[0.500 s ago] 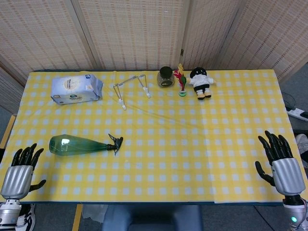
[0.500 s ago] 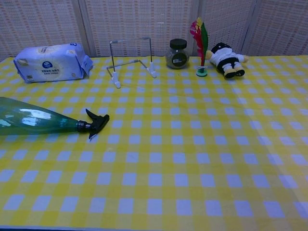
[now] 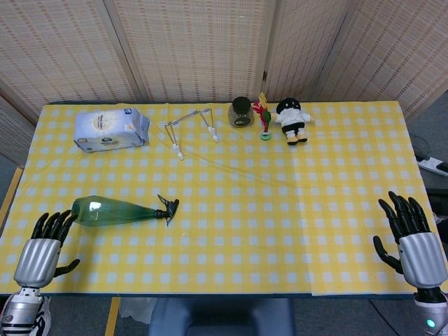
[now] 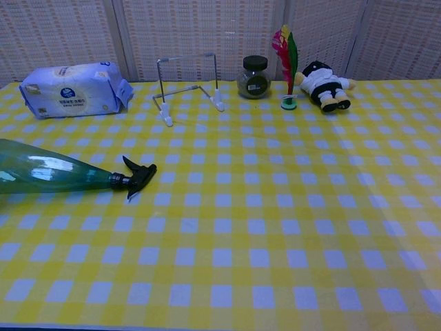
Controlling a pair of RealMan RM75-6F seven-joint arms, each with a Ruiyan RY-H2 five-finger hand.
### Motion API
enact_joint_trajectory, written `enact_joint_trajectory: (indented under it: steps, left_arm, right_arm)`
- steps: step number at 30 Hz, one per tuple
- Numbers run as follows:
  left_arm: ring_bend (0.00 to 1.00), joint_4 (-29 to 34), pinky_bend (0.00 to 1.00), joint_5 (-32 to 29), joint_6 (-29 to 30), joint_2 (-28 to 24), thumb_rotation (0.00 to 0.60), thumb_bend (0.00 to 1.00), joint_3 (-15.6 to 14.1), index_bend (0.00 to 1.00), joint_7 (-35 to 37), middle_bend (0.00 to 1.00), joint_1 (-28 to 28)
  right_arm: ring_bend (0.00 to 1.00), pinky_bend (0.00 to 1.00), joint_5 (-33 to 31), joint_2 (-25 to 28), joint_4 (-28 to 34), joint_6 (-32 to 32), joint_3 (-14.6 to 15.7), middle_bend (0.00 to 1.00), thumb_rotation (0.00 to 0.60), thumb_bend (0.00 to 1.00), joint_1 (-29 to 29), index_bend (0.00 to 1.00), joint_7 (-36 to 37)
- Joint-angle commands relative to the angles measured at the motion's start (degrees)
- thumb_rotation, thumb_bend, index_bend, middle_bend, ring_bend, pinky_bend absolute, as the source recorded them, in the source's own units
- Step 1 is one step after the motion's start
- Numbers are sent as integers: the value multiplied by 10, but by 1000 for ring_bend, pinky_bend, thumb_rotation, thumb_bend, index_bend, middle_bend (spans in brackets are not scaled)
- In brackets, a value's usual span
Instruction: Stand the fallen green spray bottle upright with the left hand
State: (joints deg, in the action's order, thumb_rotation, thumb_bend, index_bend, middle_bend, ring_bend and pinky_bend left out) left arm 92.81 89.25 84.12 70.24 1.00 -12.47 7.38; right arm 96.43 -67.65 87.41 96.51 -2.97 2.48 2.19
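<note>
The green spray bottle (image 3: 112, 211) lies on its side on the yellow checked tablecloth, its black trigger head (image 3: 168, 207) pointing right. In the chest view the bottle (image 4: 52, 173) runs off the left edge. My left hand (image 3: 43, 250) hovers at the table's front left corner, just below and left of the bottle's base, fingers spread and holding nothing. My right hand (image 3: 413, 245) is at the front right corner, also with fingers spread and empty. Neither hand shows in the chest view.
Along the back edge stand a tissue pack (image 3: 110, 129), a wire stand (image 3: 190, 129), a dark-lidded jar (image 3: 241, 112), a red and green feather toy (image 3: 264, 119) and a small plush figure (image 3: 293, 120). A power strip (image 3: 434, 165) lies on the floor at right.
My left hand has moved right, closer to the bottle's base. My right hand has barely moved. The bottle has not moved.
</note>
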Motion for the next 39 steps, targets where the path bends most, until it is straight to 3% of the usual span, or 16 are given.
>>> enact_joint_trajectory:
  steps: [1,2,4,5,10,15,21,39]
  left_arm:
    - [786,-27,834,45,38,47,600,156,11,177,37,679,12]
    - [937,-26,953,49,40,56,600,157,14,233,37,868,15]
    - [1000,-17,1000,40,21,67,600,158,19,333,26,993,25]
    - [1000,-7,1000,24,2,68,600,158,23,377,14,1000,33]
    - [1000,41,1000,-60,-81,71,600,157,51,359,-48,1000,68]
    - [1000,76,1000,-185,-146,89,600,158,87,364,-167,1000,110]
    - [1000,81,1000,-278,-139,128,600,166,117,380,-284,1000,151]
    - [1000,-28,1000,-437,-156,229,600,179,145,393,-375,1000,254]
  right_arm:
    - [0,0,-2,0,0,-2,-2,0,600,456,1,0,1]
    - [0,0,-4,-1,0,-4,-2,0,600,456,2,0,2]
    - [0,0,-7,0,-1,-10,-2,0,600,456,3,0,4]
    - [0,0,-7,1,0,-11,-2,0,600,456,4,0,6]
    - [0,0,-10,6,1,0,-7,0,600,456,0,0,16]
    - [0,0,-19,10,1,-5,-10,0,600,456,1,0,25]
    - [0,0,-22,15,3,-5,-11,0,600,457,0,0,33]
    - [0,0,-36,39,3,-1,-18,0,600,456,-5,0,89]
